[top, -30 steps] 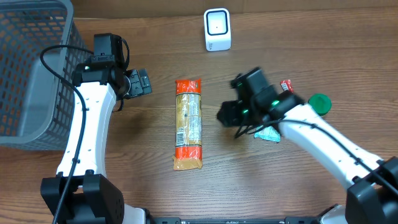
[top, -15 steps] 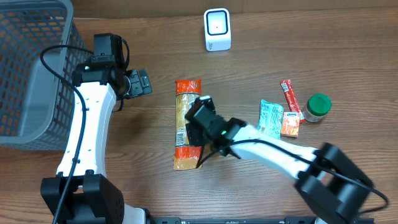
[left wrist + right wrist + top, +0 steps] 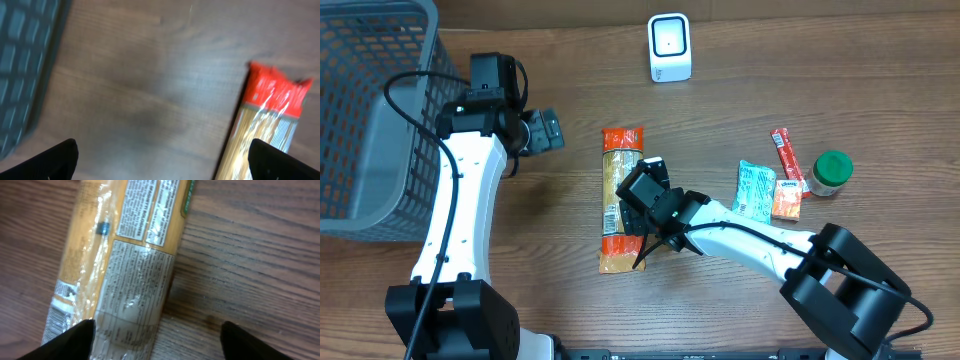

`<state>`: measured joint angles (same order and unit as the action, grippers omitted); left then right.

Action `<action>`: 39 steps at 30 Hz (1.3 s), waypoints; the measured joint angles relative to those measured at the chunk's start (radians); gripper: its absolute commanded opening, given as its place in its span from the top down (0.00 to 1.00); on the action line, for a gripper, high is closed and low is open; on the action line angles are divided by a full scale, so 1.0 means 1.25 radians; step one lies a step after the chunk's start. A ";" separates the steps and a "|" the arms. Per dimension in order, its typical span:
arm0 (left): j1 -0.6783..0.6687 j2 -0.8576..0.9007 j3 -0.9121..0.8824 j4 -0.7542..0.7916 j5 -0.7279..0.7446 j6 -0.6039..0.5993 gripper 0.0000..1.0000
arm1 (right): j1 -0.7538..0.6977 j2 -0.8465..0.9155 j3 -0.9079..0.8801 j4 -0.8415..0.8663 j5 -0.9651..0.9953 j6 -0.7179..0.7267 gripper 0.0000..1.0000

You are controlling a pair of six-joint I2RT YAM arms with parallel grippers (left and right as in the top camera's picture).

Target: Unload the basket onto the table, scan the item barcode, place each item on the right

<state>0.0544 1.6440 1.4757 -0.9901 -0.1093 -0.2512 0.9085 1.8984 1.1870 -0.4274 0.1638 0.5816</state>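
Pasta pack (image 3: 620, 165): flat on table (image 3: 820, 80) — label side up
Right gripper (image 3: 159, 339): spread wide over the pack, grasping nothing
Left gripper (image 3: 162, 160): released, near basket (image 3: 370, 110)

Packet (image 3: 613, 205): orange-red at both ends, golden-yellow through the clear middle. In the right wrist view its white panels carry fine black print, one panel has a green edge, and there is what appears to be a small blue mark, too blurred to confirm.
Scanner (image 3: 669, 47): white casing, dark-outlined face.
Basket (image 3: 370, 120): grey, square-grid mesh.
Table (image 3: 840, 90): mid-brown wood grain.
Jar (image 3: 832, 170): green lid.
Pouch (image 3: 754, 188): teal with white.
Small box (image 3: 786, 198): orange.
Stick sachet (image 3: 786, 155): red.
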 measured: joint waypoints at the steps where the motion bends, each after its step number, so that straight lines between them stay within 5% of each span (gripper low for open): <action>1: 0.000 0.000 0.000 0.017 0.000 0.000 0.00 | -0.001 -0.005 0.000 -0.008 -0.001 0.000 0.00; 8: 0.000 0.000 0.000 0.044 0.024 0.000 0.00 | -0.068 -0.067 0.002 -0.095 -0.042 0.019 0.00; 10: 0.000 0.000 0.000 0.040 0.051 -0.004 0.80 | -0.113 -0.082 0.004 -0.094 -0.080 0.020 0.00; 11: 0.000 0.000 0.000 0.036 0.065 -0.003 0.96 | -0.131 -0.087 0.004 -0.092 -0.101 0.021 0.00; 20: -0.031 0.034 -0.094 0.067 0.145 -0.033 0.96 | -0.265 -0.092 0.008 -0.116 -0.203 0.017 0.00; 31: -0.117 0.212 -0.194 0.284 0.181 -0.039 0.96 | -0.297 -0.092 0.008 -0.150 -0.212 0.011 0.00; 39: -0.179 0.258 -0.194 0.311 0.276 -0.039 0.95 | -0.297 -0.092 0.008 -0.170 -0.212 0.003 0.00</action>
<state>-0.1699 1.9659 1.2331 -0.6018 0.2352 -0.2996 0.5373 1.7828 1.1969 -0.6395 -0.1009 0.5854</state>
